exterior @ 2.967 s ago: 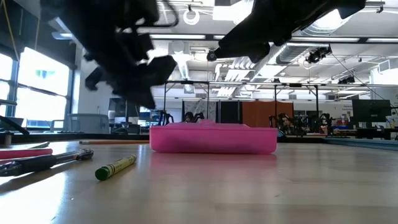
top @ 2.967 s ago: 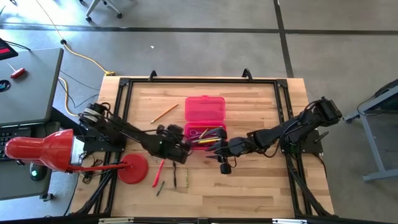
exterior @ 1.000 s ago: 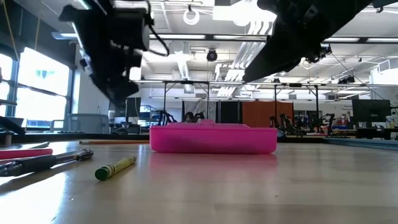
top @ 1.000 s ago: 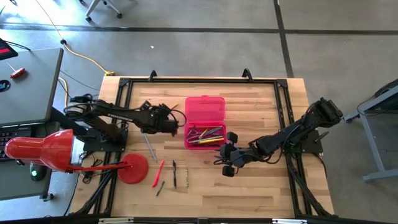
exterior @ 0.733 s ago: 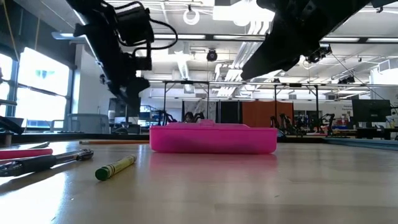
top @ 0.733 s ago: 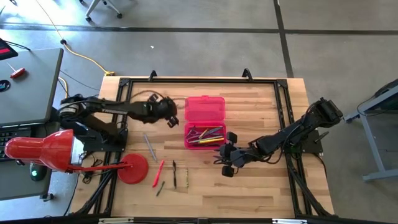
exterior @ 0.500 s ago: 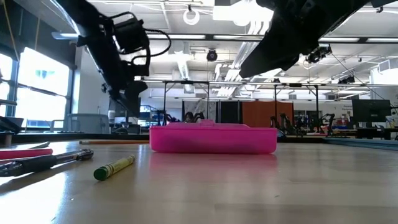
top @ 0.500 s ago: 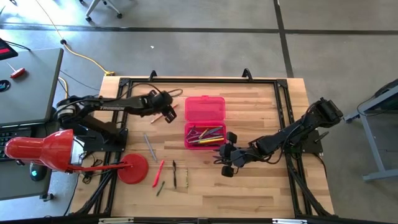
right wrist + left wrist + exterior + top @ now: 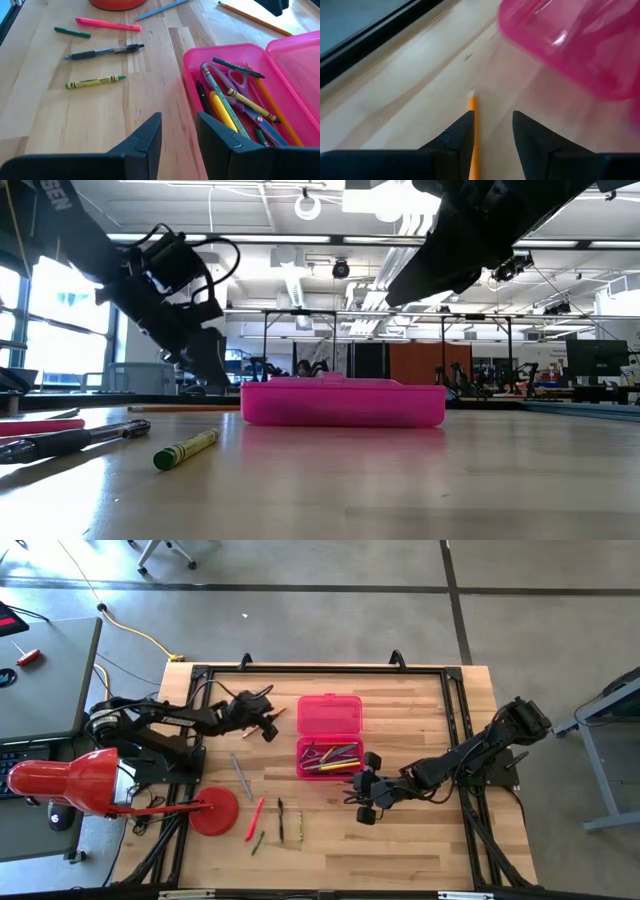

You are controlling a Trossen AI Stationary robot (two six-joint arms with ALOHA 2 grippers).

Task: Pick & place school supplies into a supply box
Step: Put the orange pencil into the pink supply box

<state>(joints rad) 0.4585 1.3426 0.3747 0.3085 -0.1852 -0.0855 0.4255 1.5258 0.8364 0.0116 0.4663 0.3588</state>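
Our left gripper [image 9: 492,131], fingers apart and empty, straddles the orange pencil [image 9: 472,135] lying beside the box [image 9: 329,736]. Our right gripper [image 9: 179,131] waits open near the box's other side. We judge the job half done: scissors [image 9: 239,81] and several pens sit inside; five pieces lie loose by the red disc [image 9: 214,811].

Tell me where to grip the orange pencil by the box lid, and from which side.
Grip the orange pencil mid-shaft, from straight above. It lies flat on the table, apart from the pink box, so the open left gripper can straddle it across its thin width. One finger already sits beside the shaft; centre first. The right gripper waits by the box.
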